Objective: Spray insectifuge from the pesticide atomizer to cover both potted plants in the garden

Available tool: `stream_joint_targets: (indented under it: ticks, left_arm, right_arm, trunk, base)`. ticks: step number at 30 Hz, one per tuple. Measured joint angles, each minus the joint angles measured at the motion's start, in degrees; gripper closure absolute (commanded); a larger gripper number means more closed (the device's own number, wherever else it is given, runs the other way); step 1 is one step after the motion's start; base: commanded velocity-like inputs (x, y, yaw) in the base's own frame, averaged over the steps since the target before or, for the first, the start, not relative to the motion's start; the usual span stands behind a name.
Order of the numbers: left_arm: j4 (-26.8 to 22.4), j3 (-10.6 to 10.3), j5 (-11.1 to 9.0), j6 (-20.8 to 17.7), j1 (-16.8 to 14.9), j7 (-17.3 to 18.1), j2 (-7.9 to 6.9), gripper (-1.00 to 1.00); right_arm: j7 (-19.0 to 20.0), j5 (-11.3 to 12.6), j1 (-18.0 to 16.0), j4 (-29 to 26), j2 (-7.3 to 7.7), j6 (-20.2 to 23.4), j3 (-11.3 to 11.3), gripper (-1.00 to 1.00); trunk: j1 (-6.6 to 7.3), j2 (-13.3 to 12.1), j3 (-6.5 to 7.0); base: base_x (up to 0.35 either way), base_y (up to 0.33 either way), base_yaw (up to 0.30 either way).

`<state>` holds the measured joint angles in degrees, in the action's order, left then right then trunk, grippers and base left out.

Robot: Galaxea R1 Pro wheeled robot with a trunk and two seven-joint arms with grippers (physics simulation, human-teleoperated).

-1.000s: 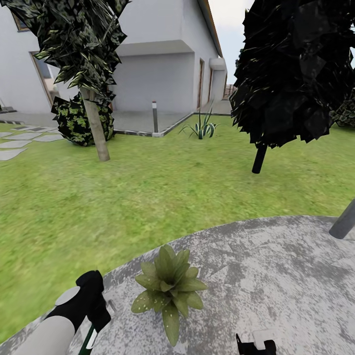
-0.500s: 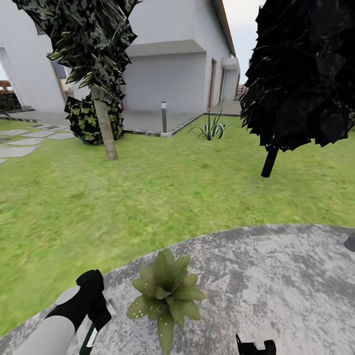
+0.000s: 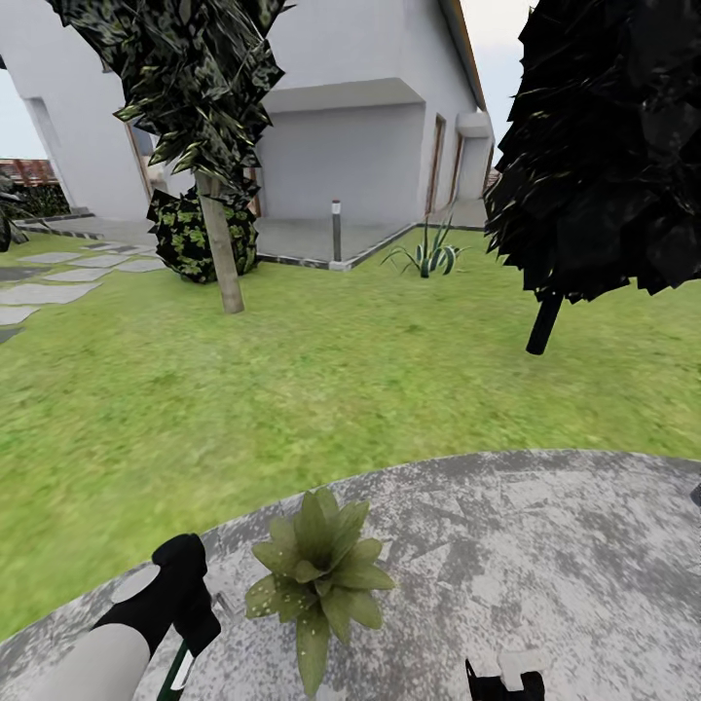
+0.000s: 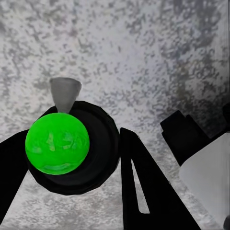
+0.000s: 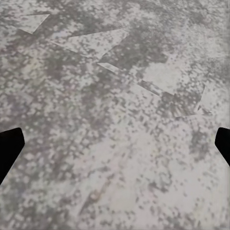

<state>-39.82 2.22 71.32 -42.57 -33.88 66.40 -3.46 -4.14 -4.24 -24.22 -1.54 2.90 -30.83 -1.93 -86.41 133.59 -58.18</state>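
A: Where is the pesticide atomizer (image 4: 58,143)?

B: In the left gripper (image 4: 72,158). The left wrist view looks straight down on it: a bright green round end sits in a black ring, with a grey cone-shaped nozzle poking out beyond. The gripper's 2 black fingers (image 4: 143,187) stand on either side and clamp it. In the head view a thin green strip of the bottle (image 3: 176,670) shows under the black wrist at the lower left.

A: And the right gripper (image 5: 115,143)?

B: Spread wide. Its 2 dark fingertips (image 5: 8,146) sit at opposite edges of the right wrist view, with bare mottled-grey stone between them. The head view shows a bit of it at the bottom edge (image 3: 504,680).

A: Which potted plants can you see?

B: 1, the rosette of broad light-green speckled leaves (image 3: 318,576). It stands on the round stone patio (image 3: 545,565) near its lawn-side rim, just beside the left gripper and to that gripper's right.

A: Beyond it?

B: Green lawn (image 3: 292,370), a pale-trunked tree (image 3: 219,234), a dark-leaved tree (image 3: 604,146), a striped agave (image 3: 426,255) near the white house (image 3: 341,146), and stepping stones (image 3: 58,277).
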Motion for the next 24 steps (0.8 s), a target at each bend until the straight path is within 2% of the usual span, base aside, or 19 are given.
stream_joint_targets:
  ticks: [8,14,24]
  left_arm:
    - [0.2,-0.1,-0.1,0.0,0.1,0.0,0.42,1.00]
    - [0.2,-0.1,0.0,0.0,0.1,0.0,0.42,1.00]
    - [0.1,-0.1,0.0,0.0,0.1,0.0,0.43,1.00]
  right_arm:
    - [0.0,0.0,0.0,0.0,0.00,0.0,0.0,-1.00]
    - [0.0,0.0,0.0,0.0,0.00,0.0,0.0,-1.00]
    - [0.0,0.0,0.0,0.1,0.00,0.0,0.0,-1.00]
  trunk:
    - [0.00,0.0,0.00]
    - [0.00,0.0,0.00]
    - [0.01,0.0,0.00]
  base:
    - [0.000,-0.011,0.239]
    - [0.000,-0.233,0.272]
    - [0.047,-0.270,0.023]
